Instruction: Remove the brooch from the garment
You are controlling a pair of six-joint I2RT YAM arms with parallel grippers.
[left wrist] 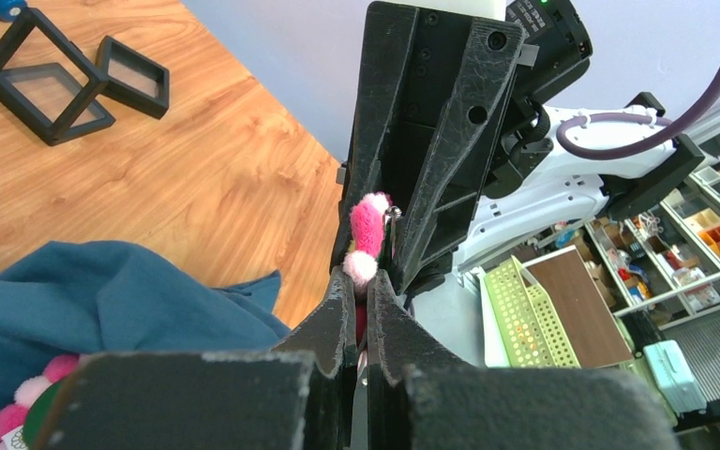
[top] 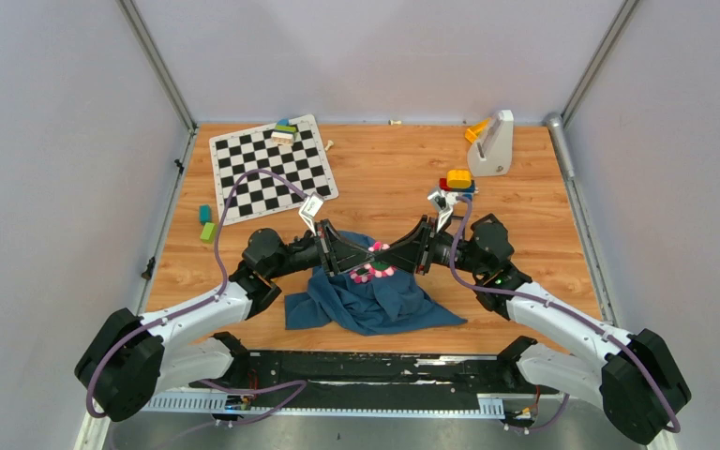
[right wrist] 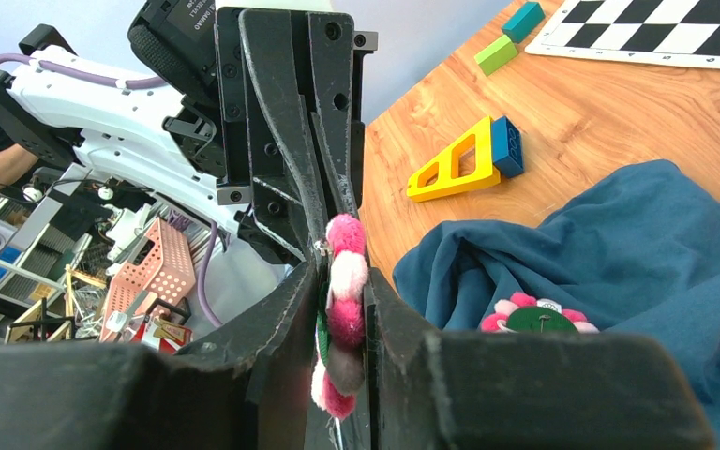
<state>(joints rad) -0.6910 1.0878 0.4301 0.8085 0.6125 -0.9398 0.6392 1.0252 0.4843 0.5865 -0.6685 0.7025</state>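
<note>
the brooch [right wrist: 534, 320] lies face up on the blue garment [right wrist: 637, 244]: a small flat flower of pink and white pompom petals round a dark green centre. in the top view it sits on the upper middle of the crumpled cloth, just nearer than the spot where the two grippers meet tip to tip, and slightly to the left of it. no fingertip is on it. in the left wrist view its edge peeps out low beside that gripper's housing, partly hidden.

the right gripper [right wrist: 343, 274] is closed down narrow on a second pompom disc [right wrist: 347, 319], held edge-on above the cloth. the disc shows pink and white balls in a row, with a green rim against one finger, and both fingers press its sides. the left gripper [left wrist: 359, 281] has its fingers pressed together, the tips right against a white ball at that disc's end. a sliver of pink shows in the slit, but whether it nips anything cannot be told.

the garment is heaped on the wooden table [top: 384, 178] between the arms. farther off to the left lies a checkered mat [top: 272, 169]. a yellow triangular block [right wrist: 427, 186] with a blue block [right wrist: 507, 145] touching it sits beyond the cloth, and two black square frames [left wrist: 17, 111] lie together on the wood.
</note>
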